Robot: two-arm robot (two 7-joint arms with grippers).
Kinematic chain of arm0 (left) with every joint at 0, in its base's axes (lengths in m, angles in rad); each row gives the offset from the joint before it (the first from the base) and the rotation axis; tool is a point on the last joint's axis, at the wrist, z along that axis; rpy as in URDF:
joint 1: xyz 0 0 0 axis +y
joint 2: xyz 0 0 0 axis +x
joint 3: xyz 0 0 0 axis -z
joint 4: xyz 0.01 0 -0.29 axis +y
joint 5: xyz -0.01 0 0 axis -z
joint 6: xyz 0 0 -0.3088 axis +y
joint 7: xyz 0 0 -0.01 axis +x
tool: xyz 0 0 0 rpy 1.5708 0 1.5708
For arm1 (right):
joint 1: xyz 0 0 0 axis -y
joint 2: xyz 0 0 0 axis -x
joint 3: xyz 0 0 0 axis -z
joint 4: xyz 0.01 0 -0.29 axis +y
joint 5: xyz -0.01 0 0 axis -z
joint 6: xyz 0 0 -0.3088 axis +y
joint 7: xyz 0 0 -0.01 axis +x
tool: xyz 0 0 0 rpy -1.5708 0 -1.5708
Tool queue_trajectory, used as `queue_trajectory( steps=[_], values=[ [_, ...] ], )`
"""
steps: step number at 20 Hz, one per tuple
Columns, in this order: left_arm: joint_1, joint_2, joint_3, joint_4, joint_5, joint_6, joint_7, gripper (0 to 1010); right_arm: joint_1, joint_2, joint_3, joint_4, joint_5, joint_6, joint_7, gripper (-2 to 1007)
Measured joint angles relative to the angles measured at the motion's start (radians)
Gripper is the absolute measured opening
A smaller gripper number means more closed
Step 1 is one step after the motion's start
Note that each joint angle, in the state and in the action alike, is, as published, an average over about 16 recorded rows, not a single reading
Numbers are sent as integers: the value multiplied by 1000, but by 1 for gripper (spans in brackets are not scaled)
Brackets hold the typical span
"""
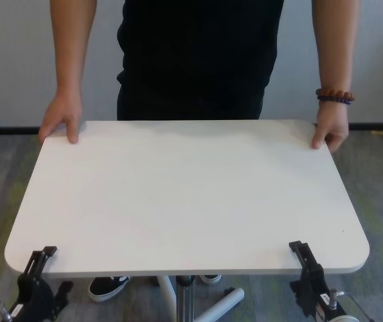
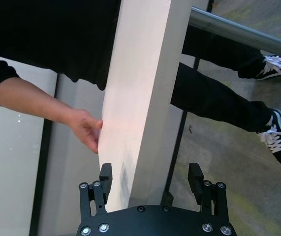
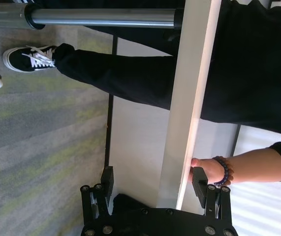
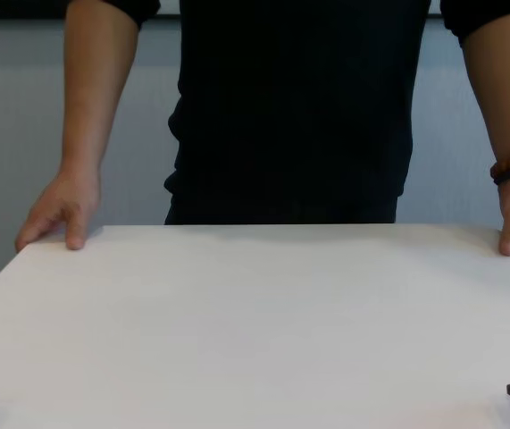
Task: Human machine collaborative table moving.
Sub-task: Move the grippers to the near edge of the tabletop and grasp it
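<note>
The white table (image 1: 184, 194) stands between me and the human (image 1: 198, 60). The human holds its far corners with one hand (image 1: 62, 117) at far left and the braceleted hand (image 1: 332, 127) at far right. My left gripper (image 1: 41, 258) is at the near left edge. In the left wrist view it (image 2: 150, 174) is open, with the tabletop edge (image 2: 140, 98) between its fingers. My right gripper (image 1: 300, 253) is at the near right edge. In the right wrist view it (image 3: 153, 179) is open astride the edge (image 3: 192, 98). The silver pole (image 3: 101, 17) runs under the top.
Grey carpet (image 1: 379, 174) surrounds the table. The white base legs (image 1: 221, 305) and the human's black shoes (image 1: 107, 287) lie under the top. A pale wall (image 1: 17, 60) stands behind the human.
</note>
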Motion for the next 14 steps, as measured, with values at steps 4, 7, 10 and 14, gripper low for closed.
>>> queue_trajectory(
  steps=[4, 7, 10, 14],
  values=[
    [-12, -17, 2, 21, 26, -4, 14, 1000, -2, -8, 7, 10, -13, 2, -1, 1000],
    [-23, -31, 5, 39, 48, -6, 28, 1000, -3, -14, 13, 19, -22, 3, -2, 1000],
    [-32, -44, 7, 55, 69, -9, 41, 1000, -3, -22, 18, 29, -29, 2, -3, 1000],
    [-41, -58, 8, 72, 92, -13, 57, 1000, -1, -32, 25, 42, -40, 1, -4, 1000]
  ],
)
